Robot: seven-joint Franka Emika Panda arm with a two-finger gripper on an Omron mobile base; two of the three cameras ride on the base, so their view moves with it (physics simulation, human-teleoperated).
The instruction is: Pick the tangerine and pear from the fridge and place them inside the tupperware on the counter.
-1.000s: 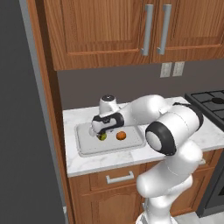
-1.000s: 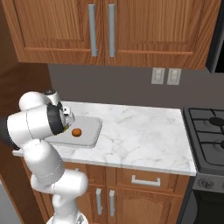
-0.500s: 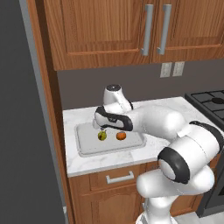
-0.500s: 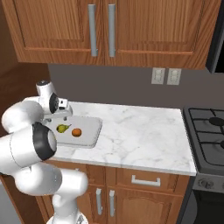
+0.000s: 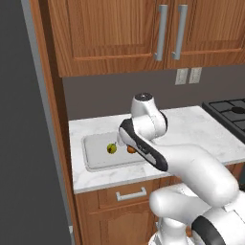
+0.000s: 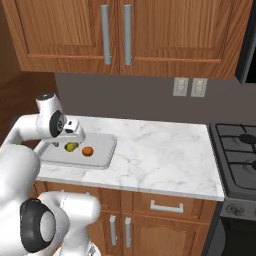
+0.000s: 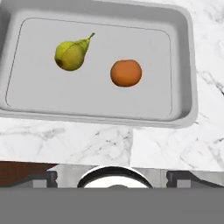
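The light grey tupperware (image 7: 189, 65) sits on the white marbled counter (image 7: 65, 140), near its left end. Inside it the yellow-green pear (image 7: 71, 54) lies on its side beside the round orange tangerine (image 7: 126, 72), a small gap between them. My gripper (image 7: 111, 177) hovers above the tray's near edge, open, its fingertips (image 7: 43, 178) far apart with nothing between them. From the base, the pear (image 5: 111, 148) (image 6: 71, 146) and the tangerine (image 6: 88, 151) show in the tupperware (image 5: 93, 155) (image 6: 102, 150), just under the gripper (image 6: 79, 136) (image 5: 122, 140). The fridge is in view at the left.
Brown wall cabinets (image 6: 115, 35) hang over the counter (image 6: 160, 155). A black stove (image 6: 237, 150) stands at the right end. The tall dark grey fridge stands past the counter's left end. My own arm (image 5: 162, 158) reaches over the counter right of the tray.
The hand has risen and drawn back from the tray, and the arm has swung its elbow round. The pear now lies uncovered beside the tangerine.
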